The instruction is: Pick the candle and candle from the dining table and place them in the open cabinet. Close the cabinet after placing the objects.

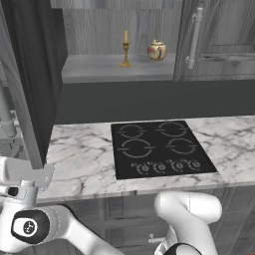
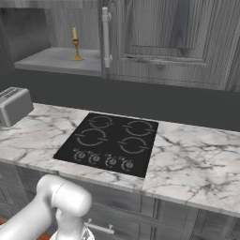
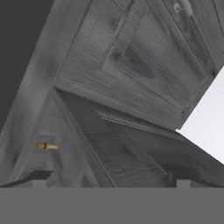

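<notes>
Candle no. 1, the yellow taper (image 1: pixel 126 36) in its gold candlestick (image 1: pixel 125 56), stands upright on the shelf of the open cabinet (image 1: pixel 119 69), top centre of the left base view, w/ a cream-and-gold jar (image 1: pixel 157 50) candle just beside it. So that half looks done, I'd say. The stubby candle is on the shelf as far as I can see. Cabinet door (image 1: pixel 25 89) at far left stands open, so closing is left. Gripper (image 3: pixel 111 183) jaws spread wide, holding nothing, pointed up at cabinet fronts.
</notes>
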Motion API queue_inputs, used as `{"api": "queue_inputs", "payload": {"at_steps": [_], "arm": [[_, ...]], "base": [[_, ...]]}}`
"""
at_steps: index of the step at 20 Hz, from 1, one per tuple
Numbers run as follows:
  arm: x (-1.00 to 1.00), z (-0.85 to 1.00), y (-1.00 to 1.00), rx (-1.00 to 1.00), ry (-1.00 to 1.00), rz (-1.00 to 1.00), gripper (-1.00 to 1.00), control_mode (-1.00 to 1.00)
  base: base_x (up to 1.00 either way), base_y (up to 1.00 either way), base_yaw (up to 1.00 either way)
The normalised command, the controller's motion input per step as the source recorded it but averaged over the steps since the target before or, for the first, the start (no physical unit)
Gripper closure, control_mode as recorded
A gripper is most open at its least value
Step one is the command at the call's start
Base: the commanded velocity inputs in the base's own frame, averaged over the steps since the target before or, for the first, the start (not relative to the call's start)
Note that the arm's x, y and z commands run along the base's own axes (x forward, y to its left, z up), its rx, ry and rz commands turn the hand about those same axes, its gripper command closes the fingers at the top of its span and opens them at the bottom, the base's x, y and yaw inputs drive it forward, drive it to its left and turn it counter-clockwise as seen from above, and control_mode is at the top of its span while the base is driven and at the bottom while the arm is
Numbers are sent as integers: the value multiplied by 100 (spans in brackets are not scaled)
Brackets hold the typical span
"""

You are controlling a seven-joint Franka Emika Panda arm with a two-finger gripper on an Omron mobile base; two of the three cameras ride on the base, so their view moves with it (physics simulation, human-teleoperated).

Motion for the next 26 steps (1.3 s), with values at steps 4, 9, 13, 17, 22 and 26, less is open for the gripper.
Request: {"api": "queue_inputs", "payload": {"at_steps": [4, 9, 13, 17, 22, 26], "arm": [[-12, 25, 0, 21, -12, 0, -100, -100], [-11, 26, 0, 18, -12, 0, -100, -100], [-13, 15, -3, 13, -8, 2, -100, -100], [-3, 9, -22, 17, 0, 3, -100, -100], [0, 46, -21, 14, -3, 4, -100, -100], [0, 54, -12, 12, -4, 5, -100, -100]], "base": [[0, 0, 0], [0, 0, 0], [0, 0, 0], [0, 0, 0], [0, 0, 0], [0, 0, 0]]}}
